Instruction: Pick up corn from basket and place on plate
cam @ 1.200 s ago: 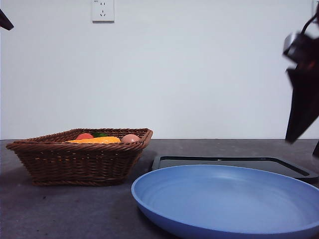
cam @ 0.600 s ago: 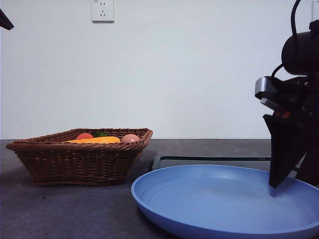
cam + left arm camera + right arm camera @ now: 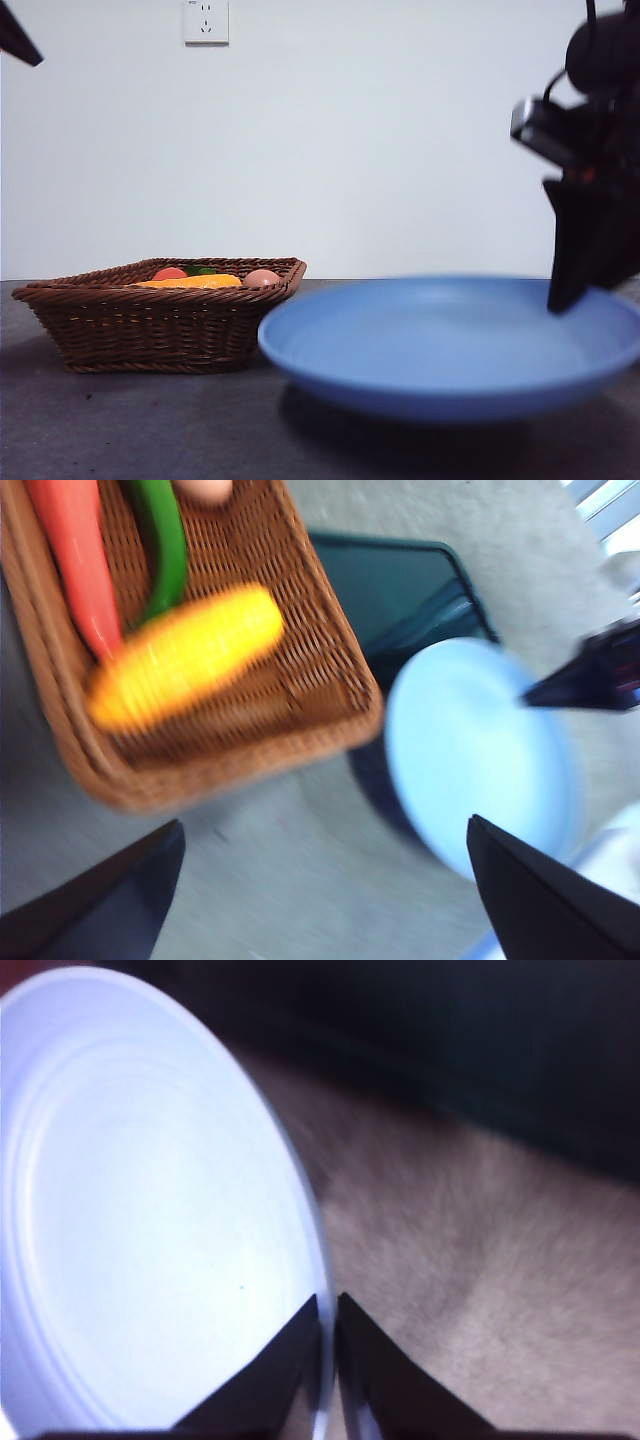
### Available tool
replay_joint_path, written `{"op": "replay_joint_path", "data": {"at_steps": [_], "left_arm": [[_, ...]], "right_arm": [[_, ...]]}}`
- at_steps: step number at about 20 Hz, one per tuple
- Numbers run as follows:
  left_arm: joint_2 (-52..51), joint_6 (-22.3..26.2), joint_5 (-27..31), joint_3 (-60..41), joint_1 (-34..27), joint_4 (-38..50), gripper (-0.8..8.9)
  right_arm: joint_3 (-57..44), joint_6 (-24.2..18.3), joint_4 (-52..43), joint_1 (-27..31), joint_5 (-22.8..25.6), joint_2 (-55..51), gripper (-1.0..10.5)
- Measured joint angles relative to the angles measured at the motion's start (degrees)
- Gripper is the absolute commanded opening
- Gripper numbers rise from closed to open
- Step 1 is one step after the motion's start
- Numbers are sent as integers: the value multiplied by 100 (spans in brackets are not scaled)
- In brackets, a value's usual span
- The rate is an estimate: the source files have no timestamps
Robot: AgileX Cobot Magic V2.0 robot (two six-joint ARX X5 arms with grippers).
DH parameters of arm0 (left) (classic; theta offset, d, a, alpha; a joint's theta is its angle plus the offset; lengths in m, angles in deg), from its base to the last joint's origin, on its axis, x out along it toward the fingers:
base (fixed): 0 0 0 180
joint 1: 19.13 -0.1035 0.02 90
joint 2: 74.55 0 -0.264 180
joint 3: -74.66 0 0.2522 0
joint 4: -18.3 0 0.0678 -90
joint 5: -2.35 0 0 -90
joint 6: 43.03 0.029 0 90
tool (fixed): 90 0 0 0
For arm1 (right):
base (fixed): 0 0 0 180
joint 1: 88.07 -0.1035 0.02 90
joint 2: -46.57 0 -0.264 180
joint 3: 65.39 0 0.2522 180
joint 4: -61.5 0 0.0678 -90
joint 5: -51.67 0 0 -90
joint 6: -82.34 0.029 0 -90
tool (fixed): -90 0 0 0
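front view: basket (image 3: 150,325) sat at lower left on the tabletop (image 3: 120,430), corn (image 3: 192,283) lying inside it just over the rim, next to a red item (image 3: 169,273), a green item (image 3: 204,270) and a peach round item (image 3: 262,277). plate (image 3: 440,345) was lower right, lifted clear of the tabletop with a shadow under it, blurred. right gripper (image 3: 572,290) came in at the right edge, dark, clamped on the plate's far right rim. wall socket (image 3: 206,21) at top. black tip of the left arm at upper left corner.

left wrist view: left gripper (image 3: 320,900) jaws spread wide at the bottom corners, holding nothing. corn was centre left in the basket, beside a long red item and a green one. plate at right, the other gripper's tip touching it.

right wrist view: right gripper jaws pinched together on the plate rim at bottom centre, plate filling the left side.
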Motion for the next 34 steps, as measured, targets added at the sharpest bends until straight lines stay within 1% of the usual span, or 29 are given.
{"op": "replay_joint_path", "data": {"at_steps": [4, 9, 11, 13, 17, 21, 25, 31, 34], "left_arm": [[866, 662, 870, 614, 581, 22, 455], [2321, 1587, 2009, 1405, 1375, 52, 456], [2922, 1926, 2446, 1718, 1552, 157, 456], [3471, 2203, 2721, 2011, 1655, 258, 455], [4367, 2465, 2743, 2520, 1801, 334, 456], [4933, 2649, 2745, 2632, 1910, 372, 455], [5298, 2675, 2745, 2634, 1917, 472, 455], [5554, 2675, 2741, 2634, 1917, 592, 450], [5624, 2675, 2736, 2636, 1917, 629, 379]], "right_arm": [[254, -96, 385, 4, 2, -555, 4], [256, -243, 737, 181, 0, -1119, 4], [256, -271, 752, 249, 0, -1303, 4], [256, -289, 750, 334, -70, -1467, 4], [256, -302, 750, 409, -133, -1593, 4], [256, -304, 743, 413, -131, -1593, 4], [256, -323, 741, 420, -131, -1591, 4], [256, -361, 715, 446, -131, -1591, 4], [256, -380, 693, 446, -131, -1591, 4]]}}
